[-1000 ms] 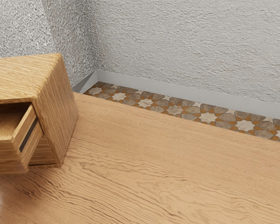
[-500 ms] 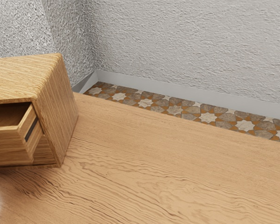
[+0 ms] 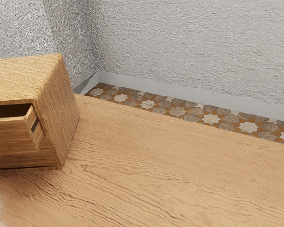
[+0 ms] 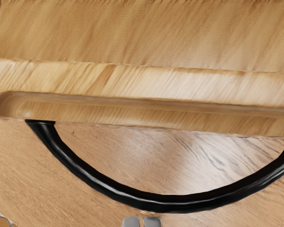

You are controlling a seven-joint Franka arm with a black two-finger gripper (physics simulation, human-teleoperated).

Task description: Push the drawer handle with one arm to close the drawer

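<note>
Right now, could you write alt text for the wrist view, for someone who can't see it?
A glossy black curved handle bows out from a wooden drawer over a wood-grained table. The claw, its two grey fingertips close together, is at the curve's outer side.

We seem to be in a room of a home, though we can't tell which one. Rough grey plaster walls (image 3: pixel 194 42) meet in a far corner at the exterior view's left, with a plain pale skirting board (image 3: pixel 180 91) along the foot. Below runs a decorative floor (image 3: pixel 210 119) of star-patterned tiles in cream, brown and orange. Nearer us, a wood-grained desk (image 3: pixel 170 175) and a small wooden cabinet (image 3: pixel 61 109) feel homely too.
</note>
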